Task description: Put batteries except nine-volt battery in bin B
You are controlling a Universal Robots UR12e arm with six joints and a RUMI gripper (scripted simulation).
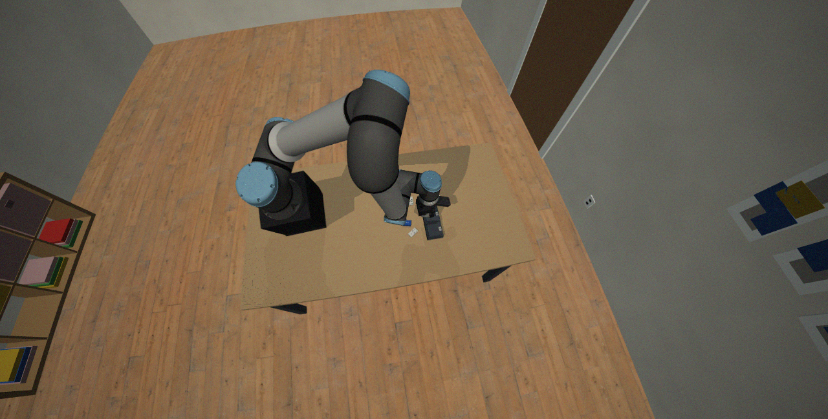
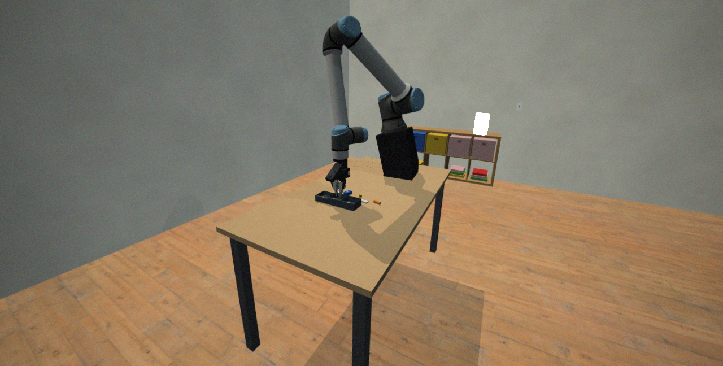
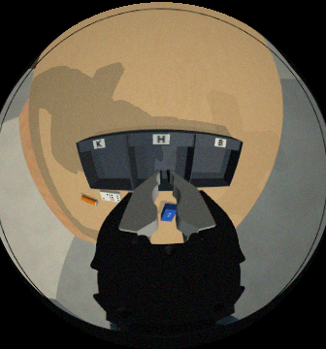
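Observation:
A dark tray of three bins marked K, H and B stands upright on the table. My gripper is shut with nothing visible between its fingers. It hangs low over the near edge of the middle bin H. A small blue rectangular block lies on the table just in front of the tray, under my fingers. An orange cylindrical battery lies on the table in front of bin K. The insides of the bins look empty where they show.
A white domino-like tile lies beside the orange battery. A tiny yellow thing lies near the tray. The robot's black base stands on the table's far corner. The table edge is well away from the tray.

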